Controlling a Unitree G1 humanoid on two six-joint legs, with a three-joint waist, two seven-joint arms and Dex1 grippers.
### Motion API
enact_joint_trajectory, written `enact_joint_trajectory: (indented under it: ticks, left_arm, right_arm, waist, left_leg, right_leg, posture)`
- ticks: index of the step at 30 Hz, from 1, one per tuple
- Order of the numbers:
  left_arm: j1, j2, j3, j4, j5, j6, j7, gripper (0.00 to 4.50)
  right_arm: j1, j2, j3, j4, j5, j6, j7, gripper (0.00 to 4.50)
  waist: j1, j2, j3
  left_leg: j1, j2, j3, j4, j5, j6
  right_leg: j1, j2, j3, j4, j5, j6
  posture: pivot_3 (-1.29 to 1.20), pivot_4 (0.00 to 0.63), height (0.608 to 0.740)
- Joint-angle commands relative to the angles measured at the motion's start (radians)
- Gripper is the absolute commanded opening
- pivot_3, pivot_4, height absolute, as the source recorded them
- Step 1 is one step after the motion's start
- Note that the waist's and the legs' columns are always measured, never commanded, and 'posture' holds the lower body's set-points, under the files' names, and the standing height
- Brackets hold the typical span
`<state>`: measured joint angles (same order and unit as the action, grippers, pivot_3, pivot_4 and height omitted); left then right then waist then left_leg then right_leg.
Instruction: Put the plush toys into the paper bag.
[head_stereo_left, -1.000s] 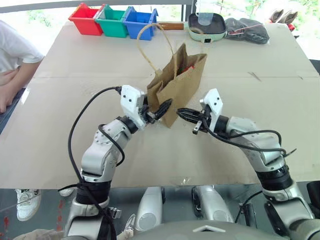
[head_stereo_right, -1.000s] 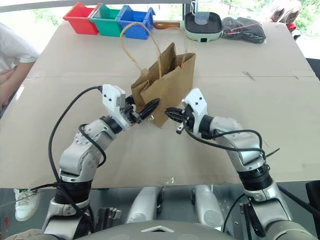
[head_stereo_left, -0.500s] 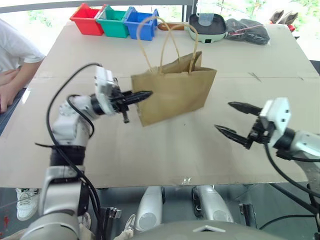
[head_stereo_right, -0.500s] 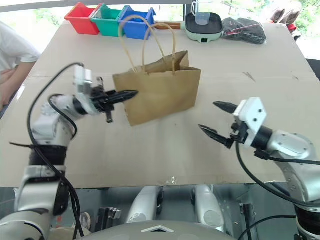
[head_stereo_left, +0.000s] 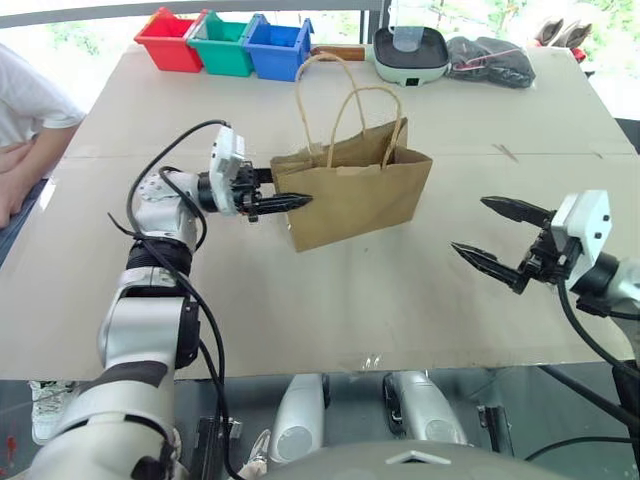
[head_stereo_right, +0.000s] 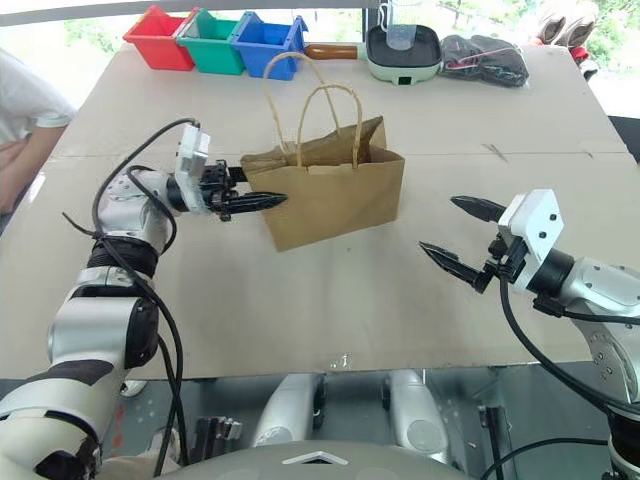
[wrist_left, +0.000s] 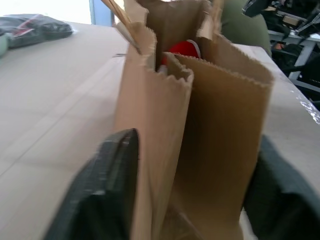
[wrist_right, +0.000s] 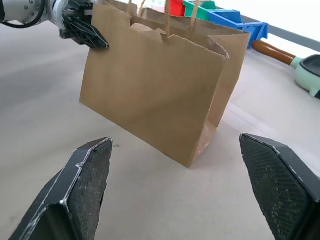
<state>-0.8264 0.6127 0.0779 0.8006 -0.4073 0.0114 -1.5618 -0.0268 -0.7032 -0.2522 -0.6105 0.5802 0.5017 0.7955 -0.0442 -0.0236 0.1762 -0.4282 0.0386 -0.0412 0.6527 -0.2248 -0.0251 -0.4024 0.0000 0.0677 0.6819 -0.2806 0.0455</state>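
The brown paper bag (head_stereo_left: 360, 195) stands upright mid-table with its two loop handles up. Down its open top a red plush toy (wrist_left: 182, 50) shows inside. My left gripper (head_stereo_left: 295, 196) points level at the bag's left end, open. One finger (wrist_left: 112, 185) lies against the near side and the other finger (wrist_left: 280, 195) stands by the far side, so the folded end sits between them. My right gripper (head_stereo_left: 468, 223) hangs open well to the right of the bag, nothing between its fingers (wrist_right: 85, 200).
Red (head_stereo_left: 168, 38), green (head_stereo_left: 222, 45) and blue (head_stereo_left: 277, 48) bins line the far left edge. A pale green pan (head_stereo_left: 410, 52) and a dark bundle of cloth (head_stereo_left: 492, 58) lie at the far right. A person (head_stereo_left: 25, 130) sits at the table's left side.
The bag went from leaning between both grippers to standing upright. My right gripper opened and drew away to the right. My left gripper swung left to the bag's end, shut there, then spread.
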Motion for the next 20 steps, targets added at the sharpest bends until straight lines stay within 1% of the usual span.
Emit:
enact_joint_trajectory:
  ticks: [1,3,4,5,7,9,11,14,18,19,20]
  left_arm:
    - [0.209,0.072,0.124,-0.363,-0.119,0.232,0.152,3.21]
    - [0.343,0.09,0.181,-0.561,-0.179,0.343,0.242,3.21]
    - [0.448,0.094,0.231,-0.693,-0.213,0.41,0.316,3.21]
    - [0.52,0.096,0.265,-0.785,-0.237,0.458,0.371,3.21]
    - [0.722,0.082,0.356,-1.021,-0.317,0.574,0.489,3.21]
    - [0.85,0.081,0.402,-1.149,-0.352,0.614,0.533,3.21]
    - [0.927,0.081,0.434,-1.21,-0.359,0.624,0.581,3.21]
    - [1.042,0.086,0.482,-1.26,-0.33,0.595,0.601,3.21]
    - [1.119,0.096,0.512,-1.277,-0.309,0.559,0.597,3.21]
    - [1.128,0.096,0.523,-1.278,-0.34,0.575,0.594,3.21]
    - [1.137,0.1,0.521,-1.278,-0.335,0.573,0.598,3.21]
  right_arm:
    - [0.024,-0.034,-0.016,-0.01,-0.021,-0.032,0.018,3.95]
    - [0.05,-0.044,-0.032,-0.015,-0.024,-0.036,0.022,3.95]
    - [0.076,-0.056,-0.06,-0.014,-0.024,-0.032,0.026,3.95]
    - [0.095,-0.064,-0.08,-0.012,-0.024,-0.03,0.029,3.95]
    - [0.163,-0.088,-0.151,0.001,-0.027,-0.021,0.047,3.95]
    - [0.216,-0.103,-0.187,-0.001,-0.033,-0.024,0.061,3.95]
    - [0.245,-0.106,-0.212,-0.004,-0.028,-0.022,0.058,3.95]
    - [0.283,-0.122,-0.254,-0.005,-0.021,-0.011,0.074,3.95]
    - [0.285,-0.129,-0.268,-0.015,0.014,0.016,0.074,3.95]
    - [0.282,-0.132,-0.268,-0.016,0.023,0.027,0.075,3.95]
    - [0.281,-0.135,-0.265,-0.019,0.025,0.03,0.074,3.95]
  waist:
    - [-0.005,0.001,0.0]
    - [0.002,0.001,0.0]
    - [0.006,0.001,0.0]
    - [0.01,0.001,0.0]
    - [0.016,0.001,0.0]
    - [0.022,0.0,0.0]
    - [0.034,0.0,0.0]
    - [0.035,0.002,0.0]
    - [0.028,0.002,0.0]
    - [0.028,0.001,0.0]
    - [0.028,0.001,0.0]
  left_leg:
    - [0.001,0.0,0.0,0.0,0.0,0.0]
    - [0.001,0.001,0.0,-0.001,0.0,0.0]
    - [0.001,0.002,-0.001,-0.001,0.0,0.0]
    - [0.0,0.002,-0.001,-0.001,0.0,0.0]
    - [0.001,0.002,-0.002,0.0,0.0,0.0]
    - [0.002,0.002,-0.001,0.0,0.0,0.0]
    - [0.008,0.001,0.0,0.0,0.0,0.0]
    - [0.017,0.001,0.001,-0.001,0.0,0.0]
    - [0.022,0.002,0.007,-0.002,0.0,0.0]
    - [0.022,0.002,0.007,-0.002,-0.001,0.0]
    - [0.022,0.002,0.007,-0.002,-0.001,0.0]
  right_leg:
    - [0.0,0.0,0.0,0.0,0.0,0.0]
    - [0.0,-0.001,0.0,0.001,0.0,0.0]
    - [0.0,-0.001,-0.001,0.001,0.0,0.0]
    - [0.0,-0.001,-0.001,0.001,0.0,0.0]
    - [0.002,-0.004,-0.002,0.001,0.0,0.0]
    - [0.004,-0.005,-0.001,-0.001,0.0,0.0]
    - [0.009,-0.005,-0.001,-0.002,0.0,0.0]
    - [0.017,-0.003,-0.001,-0.003,-0.005,-0.001]
    - [0.02,-0.002,0.004,-0.003,-0.005,0.0]
    - [0.02,-0.002,0.004,-0.003,-0.005,0.0]
    - [0.02,-0.002,0.004,-0.003,-0.005,0.0]
  posture:
    - [0.0,0.15,0.74]
    - [0.0,0.15,0.74]
    - [0.0,0.15,0.74]
    - [0.0,0.15,0.74]
    - [0.0,0.15,0.74]
    - [0.0,0.15,0.74]
    - [0.0,0.15,0.74]
    - [0.0,0.15,0.74]
    - [0.0,0.15,0.74]
    - [0.0,0.15,0.74]
    - [0.0,0.15,0.74]
